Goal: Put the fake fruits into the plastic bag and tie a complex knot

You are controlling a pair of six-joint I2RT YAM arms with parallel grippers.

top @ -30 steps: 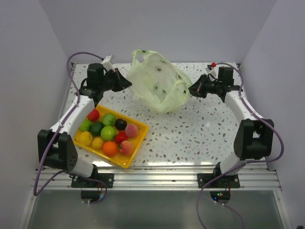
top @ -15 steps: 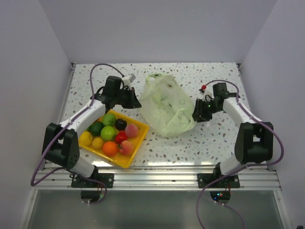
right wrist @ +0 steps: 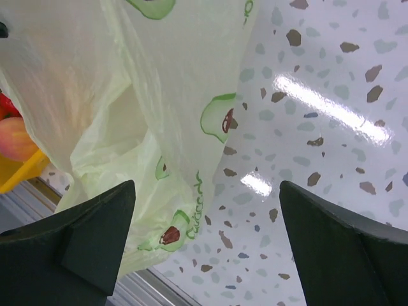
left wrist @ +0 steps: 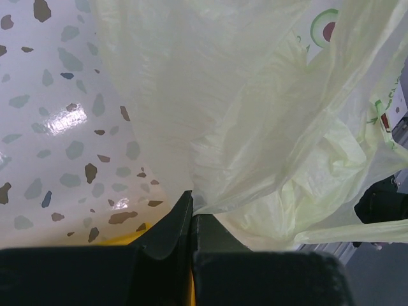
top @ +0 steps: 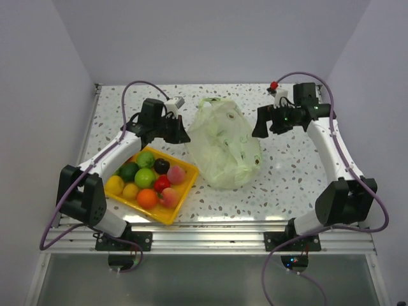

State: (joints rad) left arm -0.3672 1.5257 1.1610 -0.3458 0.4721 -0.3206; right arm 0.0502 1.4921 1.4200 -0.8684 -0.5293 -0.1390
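The plastic bag [top: 224, 143] is pale green with avocado prints and stands slumped mid-table. My left gripper [top: 186, 134] is shut on the bag's left edge. In the left wrist view the jaws [left wrist: 192, 203] are pressed together with the thin film [left wrist: 255, 108] pinched at their tips. My right gripper [top: 259, 125] hangs open just right of the bag, holding nothing. Its fingers [right wrist: 102, 223] stand wide apart beside the bag [right wrist: 127, 95]. Several fake fruits [top: 153, 178] lie in the yellow tray [top: 172, 213]. The knot is out of view.
The yellow tray sits at the near left, under the left arm. In the right wrist view a pink fruit [right wrist: 13, 137] and the tray's corner [right wrist: 22, 169] show past the bag's left edge. Speckled tabletop [top: 287, 172] lies right of the bag; walls close three sides.
My right gripper has opened, let go of the bag and drawn back up and to the right. The bag has slumped upright. My left gripper stays shut on the bag.
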